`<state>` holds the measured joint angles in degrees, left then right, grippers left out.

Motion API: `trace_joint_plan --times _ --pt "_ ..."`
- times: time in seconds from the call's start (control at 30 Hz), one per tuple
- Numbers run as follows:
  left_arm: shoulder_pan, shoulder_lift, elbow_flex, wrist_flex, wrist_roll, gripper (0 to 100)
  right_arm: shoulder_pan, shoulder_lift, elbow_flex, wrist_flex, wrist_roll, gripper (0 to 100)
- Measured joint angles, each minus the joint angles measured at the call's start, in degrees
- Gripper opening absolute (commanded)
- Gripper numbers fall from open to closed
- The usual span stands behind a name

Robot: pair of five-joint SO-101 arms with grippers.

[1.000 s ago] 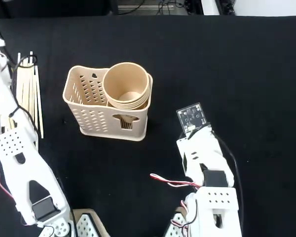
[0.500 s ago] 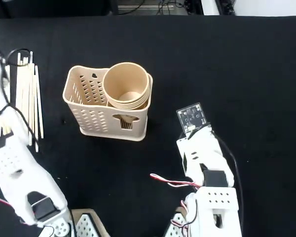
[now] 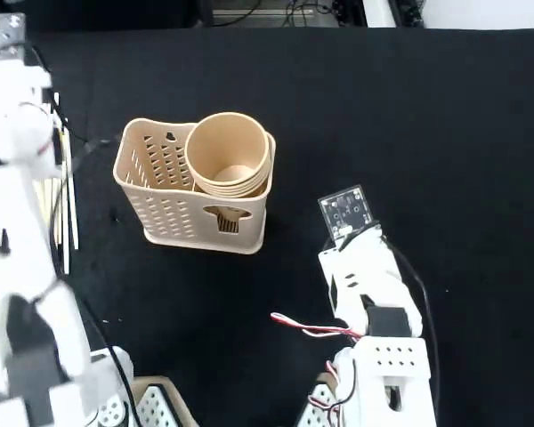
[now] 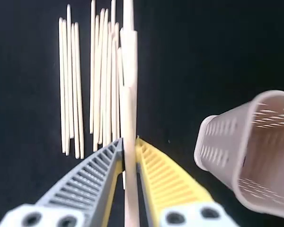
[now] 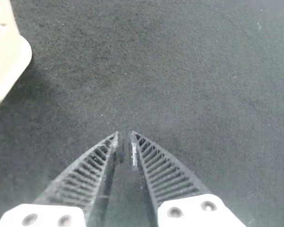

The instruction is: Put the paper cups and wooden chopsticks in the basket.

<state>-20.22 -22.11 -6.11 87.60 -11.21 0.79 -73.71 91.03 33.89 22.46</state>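
The left gripper [image 4: 128, 147] is closed on a wooden chopstick [image 4: 128, 90], possibly two pressed together. It is pinched near one end, so much of its length runs back from the jaws toward the wrist camera, while the loose chopsticks [image 4: 97, 80] lie side by side on the black worktop [image 3: 409, 124]. The right gripper [image 5: 124, 144] is closed on nothing, low over bare worktop beside the basket [image 3: 173, 218]. The main risk is likely the long overhang. With so thin a grip, the stick could swivel or slide out between the jaws during the carry. Its lower tip could also strike the basket's rim or perforated wall and tip the light basket. The opening is narrow, because a nested stack of paper cups [image 3: 228, 153] already fills the half of the basket farther from the chopsticks. The basket is beige plastic with rows of slots and stands upright near the loose chopsticks. The held chopstick is pale, straight, slender wood.
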Motion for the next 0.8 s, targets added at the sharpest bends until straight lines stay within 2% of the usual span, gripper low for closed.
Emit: trace_joint_plan --times 0.23,0.33,0.53,0.67,0.8 --pt "5.63 -27.16 27.52 -17.58 0.53 3 0.0 0.0 0.0 0.0 0.0 4.3" --pt "8.0 -38.24 33.76 -23.47 4.4 3 0.0 0.0 0.0 0.0 0.0 4.3" --pt "8.79 -53.71 35.16 -35.25 13.63 3 0.0 0.0 0.0 0.0 0.0 4.3" --pt "8.79 -56.97 34.9 -44.84 16.62 3 0.0 0.0 0.0 0.0 0.0 4.3" --pt "13.54 -57.32 35.08 -48.35 18.73 3 0.0 0.0 0.0 0.0 0.0 4.3"
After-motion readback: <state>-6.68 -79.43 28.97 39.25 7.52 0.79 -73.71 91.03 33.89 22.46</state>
